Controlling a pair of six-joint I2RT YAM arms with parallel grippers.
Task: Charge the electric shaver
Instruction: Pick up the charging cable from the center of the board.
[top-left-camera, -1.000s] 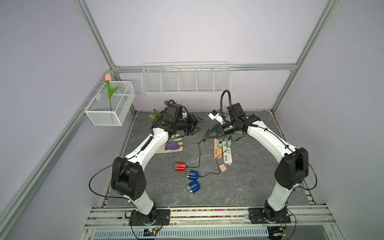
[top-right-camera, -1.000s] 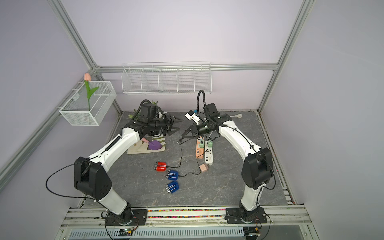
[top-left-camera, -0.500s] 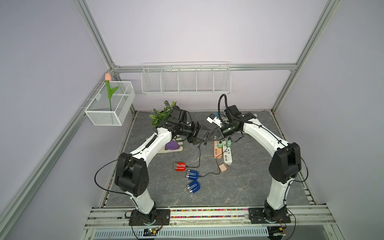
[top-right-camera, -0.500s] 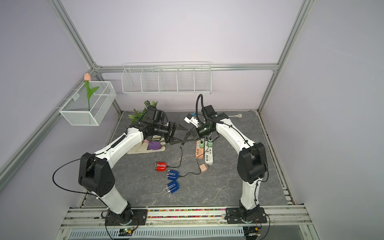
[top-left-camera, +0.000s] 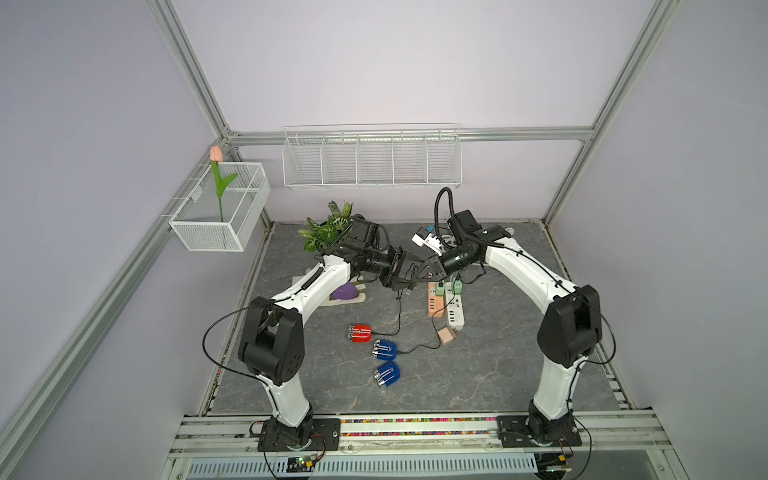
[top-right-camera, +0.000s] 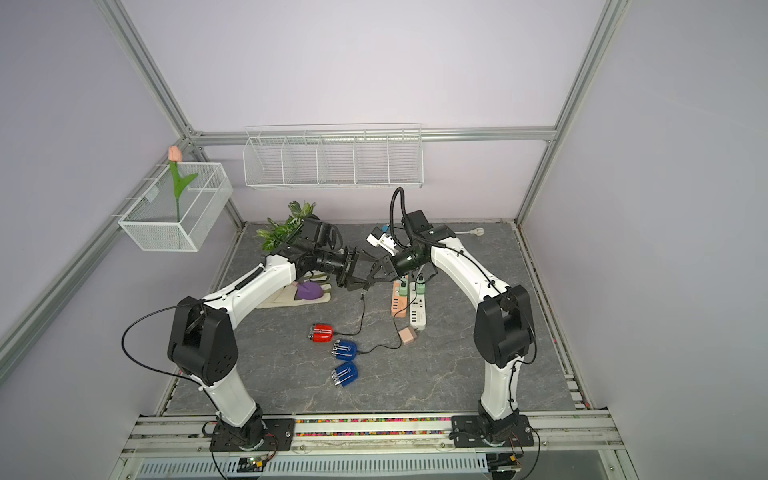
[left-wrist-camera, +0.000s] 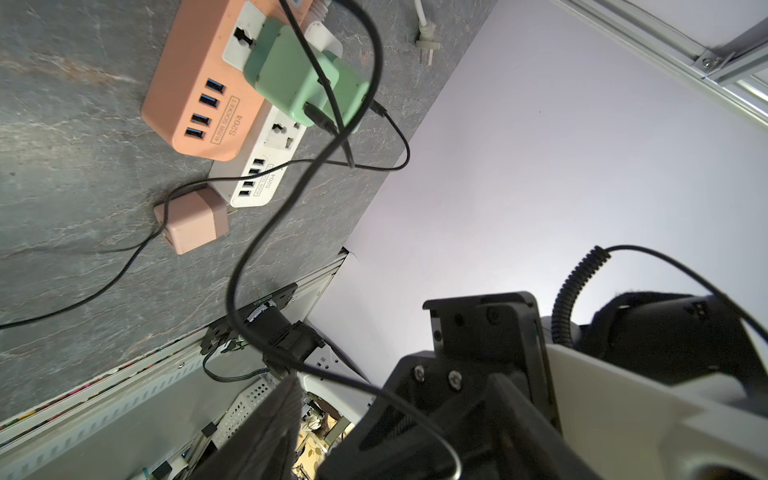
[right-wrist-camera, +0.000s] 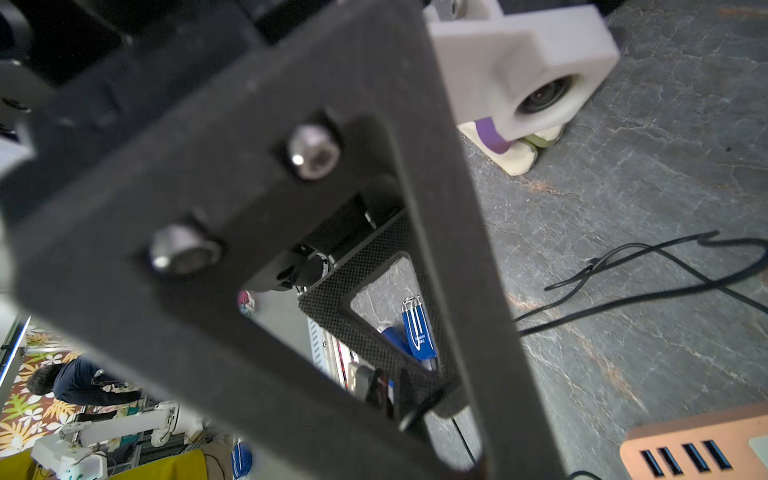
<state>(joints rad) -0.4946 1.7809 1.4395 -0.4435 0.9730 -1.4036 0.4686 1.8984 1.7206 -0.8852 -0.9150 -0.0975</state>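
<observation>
Okay, in both top views my right gripper is pinched closed on the black cable rising from the red shaver, which lies on the table. My left gripper sits just beside, jaws apart. Left wrist: cable crosses in front of the orange power strip. Right wrist: grip too blurred, I can't tell.
</observation>
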